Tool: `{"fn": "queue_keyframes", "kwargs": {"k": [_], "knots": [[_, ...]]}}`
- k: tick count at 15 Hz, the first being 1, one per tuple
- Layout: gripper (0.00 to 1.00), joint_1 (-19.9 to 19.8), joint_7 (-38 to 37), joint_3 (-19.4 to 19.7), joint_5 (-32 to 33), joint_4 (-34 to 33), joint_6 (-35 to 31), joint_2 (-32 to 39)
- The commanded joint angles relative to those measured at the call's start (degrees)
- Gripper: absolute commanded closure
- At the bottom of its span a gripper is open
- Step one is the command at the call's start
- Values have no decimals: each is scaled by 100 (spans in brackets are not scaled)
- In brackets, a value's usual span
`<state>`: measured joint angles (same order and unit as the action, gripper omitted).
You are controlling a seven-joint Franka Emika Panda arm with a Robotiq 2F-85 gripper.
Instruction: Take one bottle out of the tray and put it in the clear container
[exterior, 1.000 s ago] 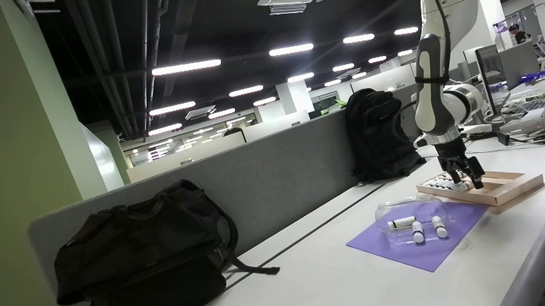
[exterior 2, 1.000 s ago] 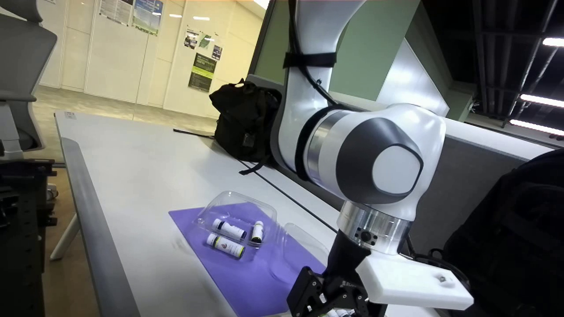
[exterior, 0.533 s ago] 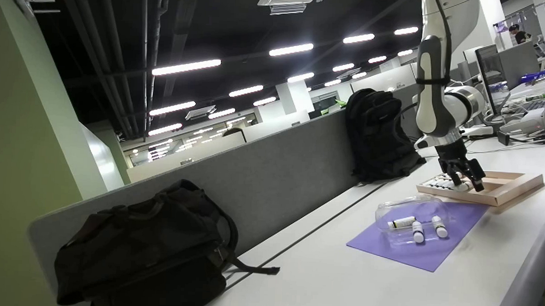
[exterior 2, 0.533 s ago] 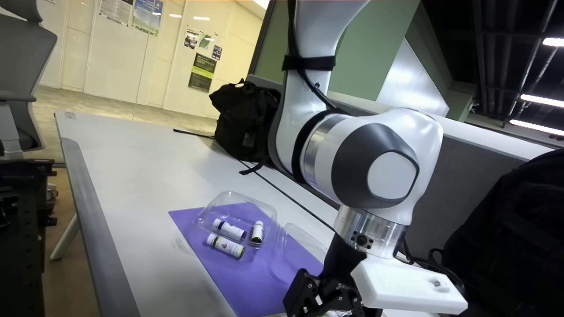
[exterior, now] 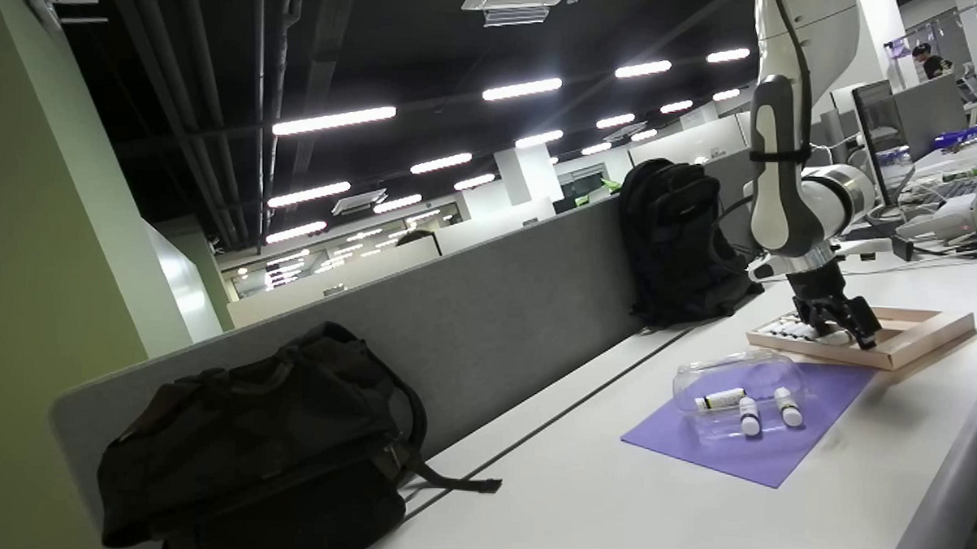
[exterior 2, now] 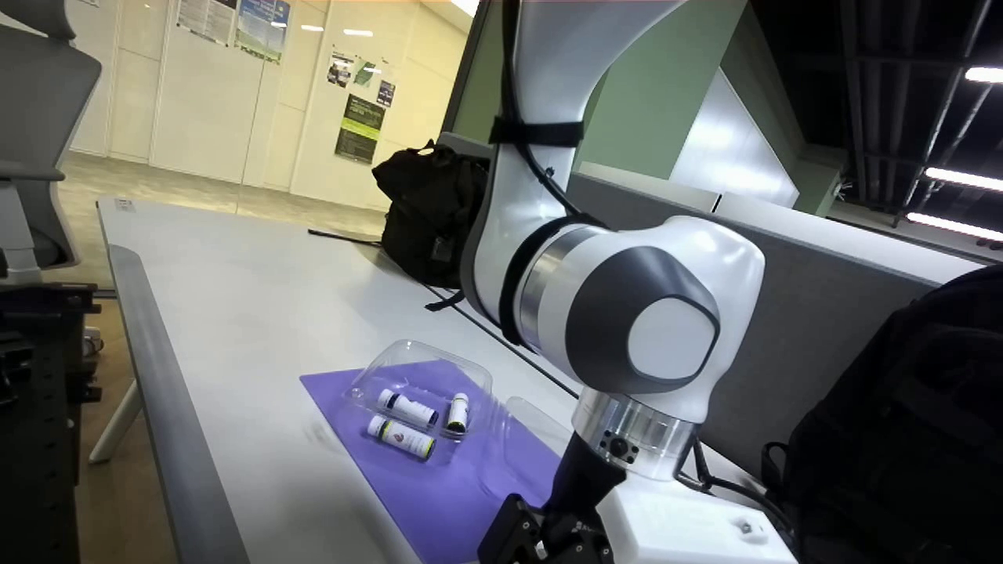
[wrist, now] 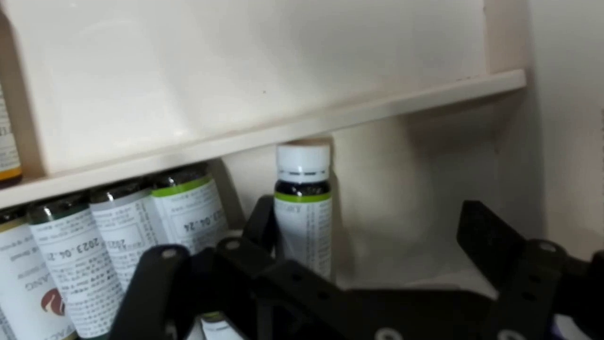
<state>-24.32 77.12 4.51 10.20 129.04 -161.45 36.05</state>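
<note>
place: office | grey desk partition (exterior: 520,292) | monitor (exterior: 882,134) | keyboard (exterior: 968,190) | grey chair (exterior 2: 41,117)

A black ceiling (exterior: 432,29) is fitted with lit white strip lights (exterior: 335,120). A long white table (exterior 2: 235,290) is bordered on one side by a grey fabric partition (exterior: 520,300). Rectangular posters (exterior 2: 360,129) are mounted on glossy cream wall panels (exterior 2: 211,110); mottled beige flooring (exterior 2: 196,190) is exposed below. A grey curved-back office chair (exterior 2: 39,102) is partly shown near the table.

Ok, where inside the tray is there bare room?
In the wrist view, bare tray floor shows above the divider and right of the white-capped bottle, though the open gripper hangs over that second patch. Crowded: lower left, a row of bottles side by side.
</note>
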Motion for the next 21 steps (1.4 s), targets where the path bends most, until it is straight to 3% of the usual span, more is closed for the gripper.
{"fn": "queue_keyframes", "kwargs": {"k": [1, 11, 15, 21], "knots": [[26, 57, -95, 27, 48, 26, -47, -8], [97, 548, -495, 425, 170, 38, 183, -389], [93, 727, -588, 479, 216, 135, 557, -981], [93, 673, -43, -475, -588, 185, 1091, -1631]]}}
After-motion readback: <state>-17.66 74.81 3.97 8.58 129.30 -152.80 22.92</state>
